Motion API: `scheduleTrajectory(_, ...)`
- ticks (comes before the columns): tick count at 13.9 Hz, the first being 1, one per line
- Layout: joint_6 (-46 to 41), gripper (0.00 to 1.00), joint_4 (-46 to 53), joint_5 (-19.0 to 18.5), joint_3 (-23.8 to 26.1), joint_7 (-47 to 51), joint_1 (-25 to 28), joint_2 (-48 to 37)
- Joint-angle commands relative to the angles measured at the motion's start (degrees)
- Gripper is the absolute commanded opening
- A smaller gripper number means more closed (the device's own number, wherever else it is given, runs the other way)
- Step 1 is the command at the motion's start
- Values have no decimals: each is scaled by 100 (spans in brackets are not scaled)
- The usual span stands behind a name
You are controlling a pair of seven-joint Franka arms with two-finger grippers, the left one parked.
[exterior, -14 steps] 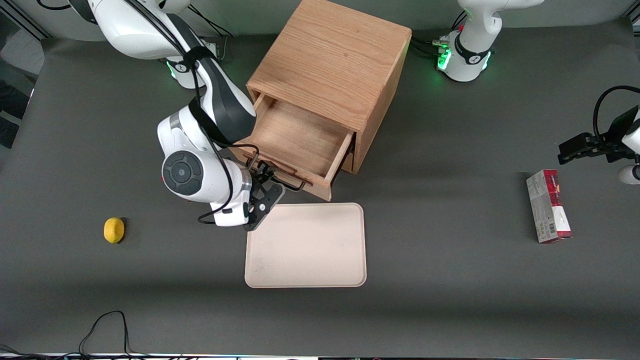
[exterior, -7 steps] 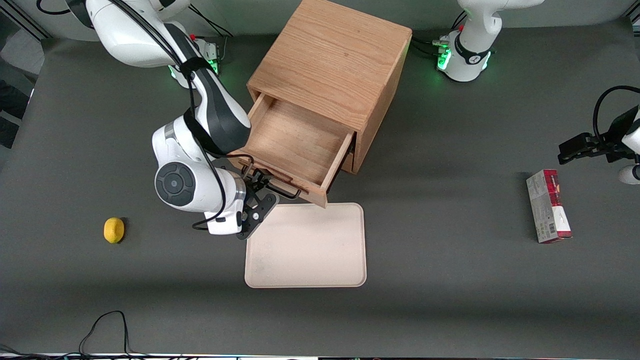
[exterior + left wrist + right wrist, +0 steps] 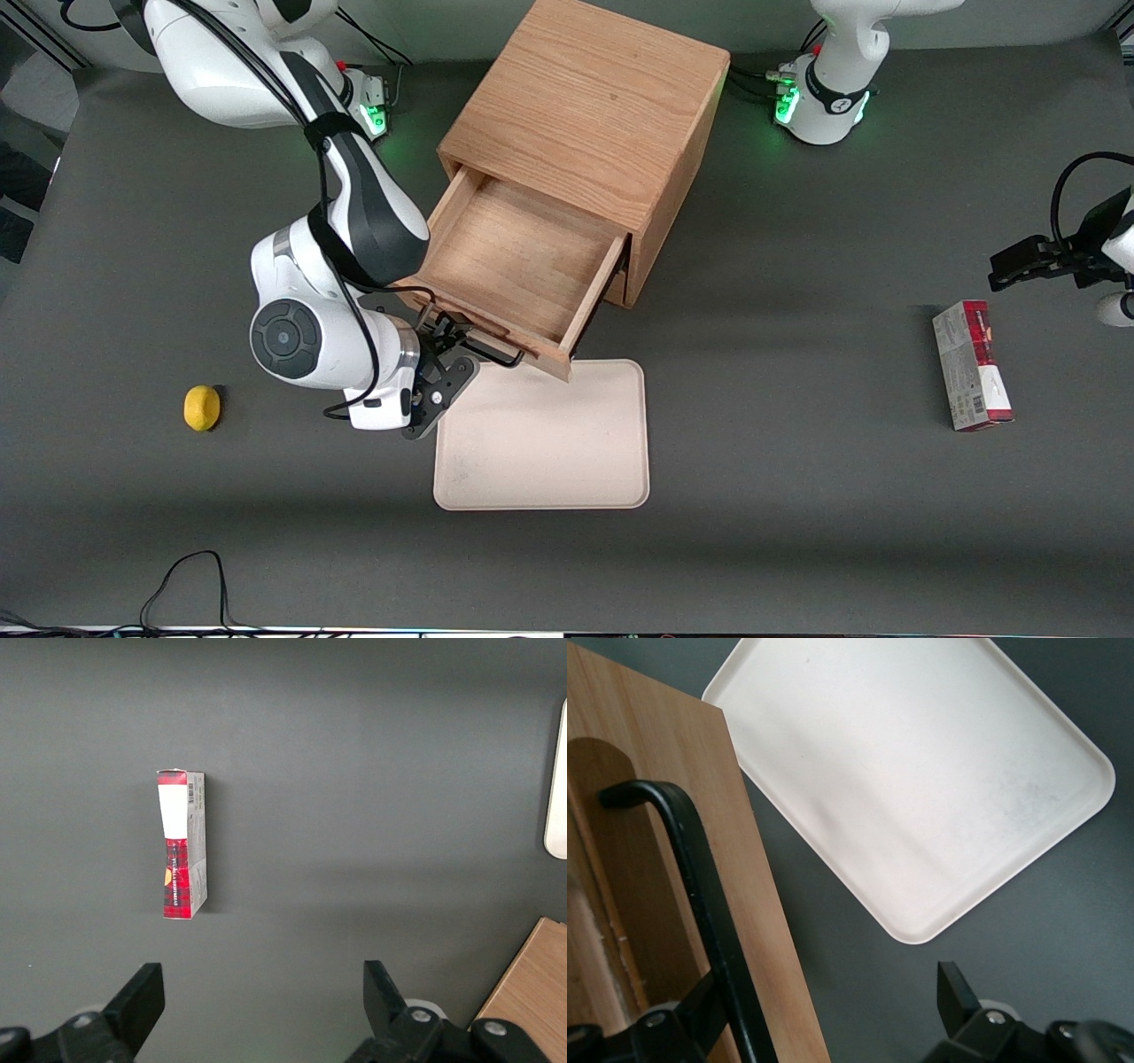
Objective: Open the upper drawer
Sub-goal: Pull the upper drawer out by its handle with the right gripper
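Observation:
The upper drawer (image 3: 518, 257) of the oak cabinet (image 3: 585, 115) stands pulled well out, its bare wooden tray showing from above. Its black wire handle (image 3: 485, 348) runs along the drawer front (image 3: 682, 815), nearer the front camera. My right gripper (image 3: 440, 354) is at that handle, with the arm's wrist just beside the drawer's corner. In the right wrist view the gripper (image 3: 828, 1001) is open: one finger (image 3: 700, 1003) sits hooked against the handle bar (image 3: 709, 904) and the other finger (image 3: 952, 988) hangs over the dark table, well apart from it.
A cream tray (image 3: 542, 436) lies flat on the table just in front of the drawer, its edge under the drawer front. A lemon (image 3: 202, 408) lies toward the working arm's end. A red and white box (image 3: 971, 365) lies toward the parked arm's end.
The upper drawer has slid farther out of the cabinet. My gripper moved with the handle, toward the front camera and the working arm's end; the drawer front now overlaps the tray's edge.

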Motion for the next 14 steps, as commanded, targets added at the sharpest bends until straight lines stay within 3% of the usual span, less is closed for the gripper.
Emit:
scheduleTrajectory(1, -14, 100, 296, -11, 11, -149, -137, 160)
scheduleTrajectory(14, 47, 100, 674, -12, 11, -123, -314, 371)
